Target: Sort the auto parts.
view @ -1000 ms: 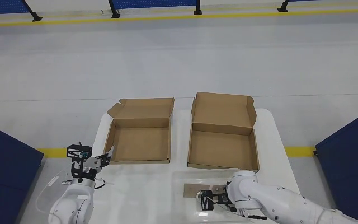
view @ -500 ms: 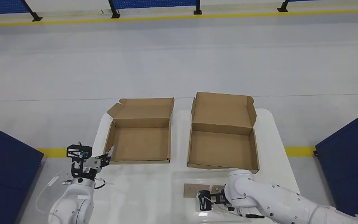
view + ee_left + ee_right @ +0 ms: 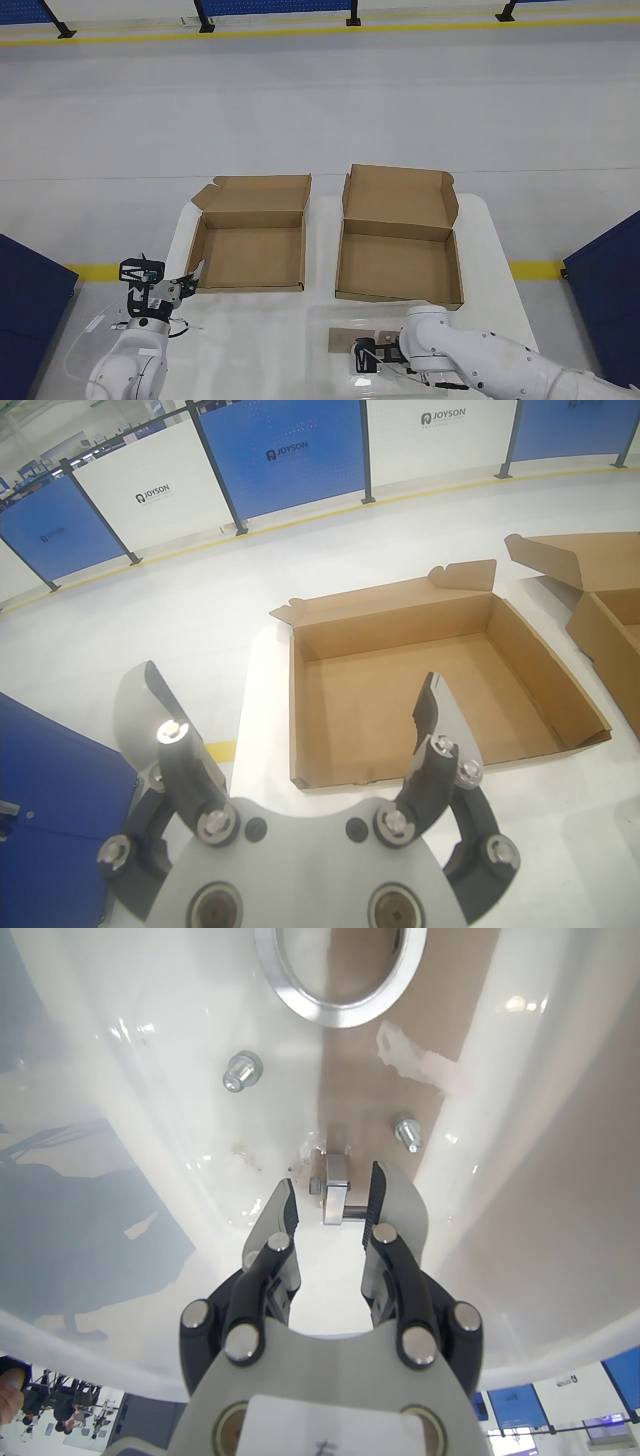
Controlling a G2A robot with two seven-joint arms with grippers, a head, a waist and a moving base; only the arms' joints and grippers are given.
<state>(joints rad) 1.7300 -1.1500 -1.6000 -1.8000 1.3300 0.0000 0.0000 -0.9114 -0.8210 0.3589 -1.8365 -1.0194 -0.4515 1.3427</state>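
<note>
In the right wrist view, my right gripper (image 3: 332, 1188) is open low inside a white tray (image 3: 525, 1178). Its fingers straddle a small metal block with a pin (image 3: 334, 1198); one finger touches the pin's end and the other stands just clear. Further along the tray lie two bolts (image 3: 242, 1070) (image 3: 409, 1130), a metal ring (image 3: 340, 973) and a pale plastic clip (image 3: 422, 1060). From above, the right gripper (image 3: 362, 357) is at the table's near edge. My left gripper (image 3: 195, 272) hangs open and empty beside the left cardboard box (image 3: 250, 255).
Two open cardboard boxes stand side by side at mid table, the right box (image 3: 400, 265) just beyond the tray (image 3: 325, 318). Both are empty, with lids folded back. In the left wrist view the left box (image 3: 450, 700) lies just past my open left gripper (image 3: 290, 680).
The right arm has edged slightly leftward along the tray. The left arm has not moved.
</note>
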